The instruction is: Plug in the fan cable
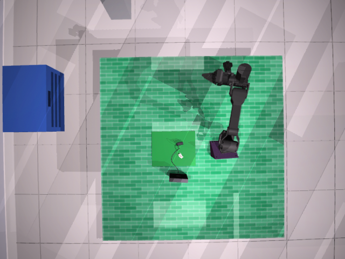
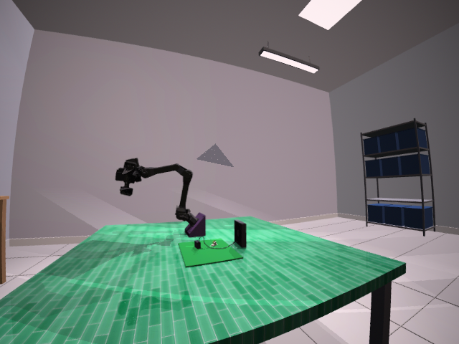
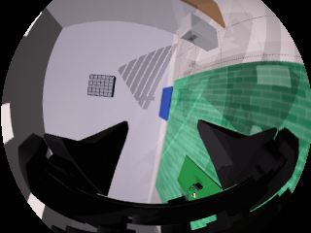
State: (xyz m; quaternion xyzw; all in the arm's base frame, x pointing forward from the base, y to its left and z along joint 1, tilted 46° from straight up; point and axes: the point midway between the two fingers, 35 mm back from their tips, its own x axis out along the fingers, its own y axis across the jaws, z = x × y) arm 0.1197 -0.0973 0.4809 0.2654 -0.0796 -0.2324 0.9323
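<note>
The black plug (image 1: 179,143) (image 2: 197,244) (image 3: 198,185) is on the green board (image 1: 160,158) (image 2: 188,259) (image 3: 187,167). A thin dark cable (image 1: 171,159) curves from it to the black fan (image 1: 178,177) (image 2: 239,233), which stands upright beside the board. A small white piece (image 1: 180,155) (image 2: 214,243), apart from the plug, appears to be the header; its pins are too small to make out. My gripper (image 1: 204,75) (image 3: 163,124) is open and empty, high above the table and far from plug and board. Its fingers point sideways.
The arm's purple base (image 1: 215,153) (image 2: 198,227) stands beside the board. The table (image 1: 125,217) (image 2: 148,289) has a green brick pattern. A blue cabinet (image 1: 25,97) stands on the floor beyond the table's left edge in the top view. A shelf rack with blue bins stands far off in the exterior view.
</note>
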